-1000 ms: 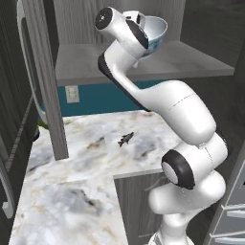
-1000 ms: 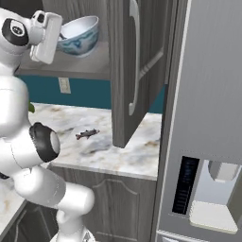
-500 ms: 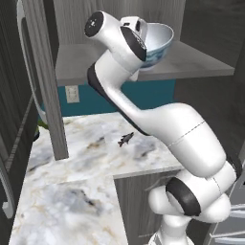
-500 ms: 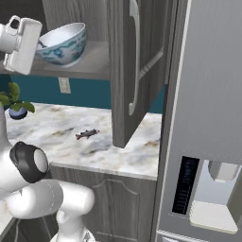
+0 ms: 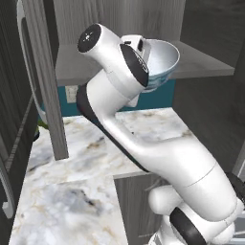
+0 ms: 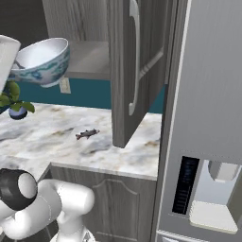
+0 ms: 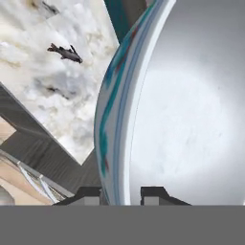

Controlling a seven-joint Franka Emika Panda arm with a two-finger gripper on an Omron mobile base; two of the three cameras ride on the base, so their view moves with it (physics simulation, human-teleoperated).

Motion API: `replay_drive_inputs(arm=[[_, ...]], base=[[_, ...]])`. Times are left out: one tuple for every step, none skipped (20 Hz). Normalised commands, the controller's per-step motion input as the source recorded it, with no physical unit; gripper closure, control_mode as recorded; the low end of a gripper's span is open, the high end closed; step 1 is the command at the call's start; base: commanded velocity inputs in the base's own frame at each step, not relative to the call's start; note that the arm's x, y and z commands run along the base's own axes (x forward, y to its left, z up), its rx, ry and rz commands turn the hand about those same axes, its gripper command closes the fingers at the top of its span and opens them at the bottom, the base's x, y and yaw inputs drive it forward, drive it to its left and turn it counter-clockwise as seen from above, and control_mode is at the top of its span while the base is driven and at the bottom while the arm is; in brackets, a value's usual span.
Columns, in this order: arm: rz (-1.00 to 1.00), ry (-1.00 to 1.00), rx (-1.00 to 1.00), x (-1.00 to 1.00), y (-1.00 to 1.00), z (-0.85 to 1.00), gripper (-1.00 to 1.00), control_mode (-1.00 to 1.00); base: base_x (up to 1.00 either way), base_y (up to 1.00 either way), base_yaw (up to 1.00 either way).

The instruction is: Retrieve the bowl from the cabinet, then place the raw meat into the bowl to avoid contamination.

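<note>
Claw (image 7: 121,191) pinching bowl (image 7: 186,105) rim (tilted), held clear of shelf; raw meat (image 7: 65,53) lies below on counter.

A marble counter (image 6: 56,137) runs below a teal backsplash (image 6: 90,87) with a pale outlet (image 6: 64,85). A small potted plant (image 6: 14,101) sits at the counter's far left. A grey fridge (image 6: 208,118) with a dispenser (image 6: 208,194) stands at right.
</note>
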Motion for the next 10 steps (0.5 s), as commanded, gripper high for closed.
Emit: replay_drive_inputs(arm=[[0.00, 0.02, 0.15, -0.56, 0.11, -0.59, 1.00, -1.00], [0.00, 0.03, 0.14, -0.48, 0.17, -0.58, 1.00, -1.00], [0.00, 0.03, 0.13, -0.44, 0.18, -0.59, 1.00, -1.00], [0.00, 0.04, 0.13, -0.40, 0.19, -0.56, 1.00, -1.00], [0.00, 0.05, 0.12, -0.35, 0.23, -0.58, 1.00, -1.00], [0.00, 0.06, 0.12, -0.35, 0.24, -0.55, 1.00, -1.00], [0.00, 0.06, 0.10, -0.35, 0.24, -0.59, 1.00, -1.00], [0.00, 0.07, 0.09, -0.34, 0.24, -0.61, 1.00, -1.00], [0.00, 0.09, 0.06, -0.26, 0.24, -0.72, 1.00, -1.00], [0.01, 0.06, 0.01, -0.20, 0.21, -0.88, 1.00, -1.00]], base=[[0.00, 0.00, 0.00], [0.00, 0.00, 0.00], [0.00, 0.00, 0.00], [0.00, 0.00, 0.00], [0.00, 0.00, 0.00], [0.00, 0.00, 0.00], [0.00, 0.00, 0.00], [0.00, 0.00, 0.00], [0.00, 0.00, 0.00], [0.00, 0.00, 0.00]])
